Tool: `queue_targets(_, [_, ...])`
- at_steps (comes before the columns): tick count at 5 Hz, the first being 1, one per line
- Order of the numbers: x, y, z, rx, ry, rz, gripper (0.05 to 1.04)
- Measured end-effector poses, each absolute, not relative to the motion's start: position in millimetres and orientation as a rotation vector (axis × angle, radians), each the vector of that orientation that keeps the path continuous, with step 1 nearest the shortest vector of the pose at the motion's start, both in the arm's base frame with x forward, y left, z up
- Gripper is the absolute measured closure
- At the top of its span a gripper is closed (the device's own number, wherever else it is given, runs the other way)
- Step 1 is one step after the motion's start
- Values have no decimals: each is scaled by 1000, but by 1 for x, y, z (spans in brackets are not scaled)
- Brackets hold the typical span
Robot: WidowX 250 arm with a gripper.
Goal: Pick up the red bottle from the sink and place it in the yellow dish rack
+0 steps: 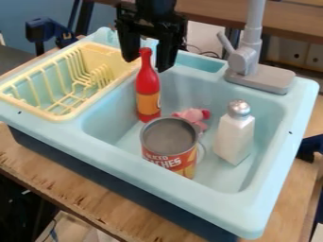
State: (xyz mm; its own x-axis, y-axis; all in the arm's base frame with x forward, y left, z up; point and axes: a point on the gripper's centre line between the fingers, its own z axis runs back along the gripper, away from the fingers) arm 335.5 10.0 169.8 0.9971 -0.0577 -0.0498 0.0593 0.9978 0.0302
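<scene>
Left of the basin (265, 125) of the light-blue toy sink, a pale yellow dish rack (73, 113) sits in the sink top, with upright prongs and ribs inside. At the basin's rear left, the gripper (148, 59) hangs with its jaws wide apart, one on each side of the neck of the red bottle (147, 85); they are not closed on it. The bottle stands upright against the basin's left side, an orange label round its lower part. Nearer the basin's front is a can (170, 153) with a grey top and a red and yellow label. It partly hides a pink toy (193, 115) lying in the middle of the basin, behind it. In the basin's right part, a white shaker (234, 137) with a silvery cap leans slightly. Behind the basin, towards the right, the grey faucet (260, 78) rises from the rim, its lever on the left side.
</scene>
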Motion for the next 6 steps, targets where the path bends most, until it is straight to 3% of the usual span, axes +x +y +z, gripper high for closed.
queue_targets(2, [333,10,170,29,72,-67,709])
queue_targets(4, [327,11,176,36,114,-66,751])
queue_targets(6, [314,17,235,68,34,-51,751])
